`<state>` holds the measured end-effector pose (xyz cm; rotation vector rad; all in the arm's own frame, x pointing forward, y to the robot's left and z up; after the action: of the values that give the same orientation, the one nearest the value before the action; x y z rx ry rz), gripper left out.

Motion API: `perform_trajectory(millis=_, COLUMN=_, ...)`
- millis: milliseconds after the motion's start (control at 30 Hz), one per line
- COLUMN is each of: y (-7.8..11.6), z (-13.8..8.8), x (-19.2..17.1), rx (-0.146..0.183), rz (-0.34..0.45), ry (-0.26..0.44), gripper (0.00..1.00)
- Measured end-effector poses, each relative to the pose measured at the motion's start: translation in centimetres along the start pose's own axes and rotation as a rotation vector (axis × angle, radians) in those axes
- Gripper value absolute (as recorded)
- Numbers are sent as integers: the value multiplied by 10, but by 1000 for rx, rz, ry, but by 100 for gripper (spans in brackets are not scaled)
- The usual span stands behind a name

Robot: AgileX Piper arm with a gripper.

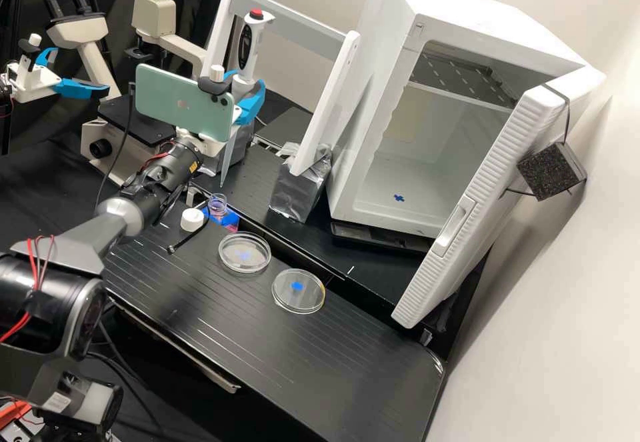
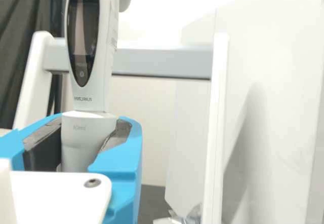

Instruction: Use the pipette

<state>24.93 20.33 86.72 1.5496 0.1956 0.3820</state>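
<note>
In the high view my gripper (image 1: 244, 90) is shut on the pipette (image 1: 251, 49), holding it upright by its lower body in front of the white stand. The pipette's red-topped end points up, and its long pale tip (image 1: 227, 161) hangs down behind the open bottle (image 1: 217, 206). In the wrist view the gripper (image 2: 87, 135) has its dark pads on both sides of the grey-white pipette (image 2: 87, 95), whose dark display faces the camera. A white cap (image 1: 193, 219) lies beside the bottle. Two clear dishes (image 1: 245, 262) (image 1: 298, 301) rest on the bench, with blue marks showing at them.
The white stand (image 1: 343, 75) has a foil-wrapped foot (image 1: 300, 187). Right of it is an incubator (image 1: 393, 35) with its door (image 1: 480, 189) swung open. A microscope (image 1: 100, 132) stands at the back left, near a second arm's blue fingers. A green phone (image 1: 175, 101) sits on my wrist.
</note>
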Motion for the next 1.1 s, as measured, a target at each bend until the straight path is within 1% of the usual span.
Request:
perform_trajectory(millis=133, y=-7, z=6, x=2, rx=1, rz=-15, ry=-21, gripper=0)
perform_trajectory(millis=267, y=-8, z=7, x=3, rx=3, rz=-15, ry=-28, gripper=0)
perform_trajectory(millis=533, y=-11, z=8, x=3, rx=8, rz=24, ry=-12, gripper=0)
perform_trajectory(millis=933, y=-22, z=14, x=7, rx=-1, rz=4, ry=-27, gripper=0)
perform_trajectory(millis=1100, y=-25, z=19, x=9, rx=18, rz=-4, ry=-39, gripper=0)
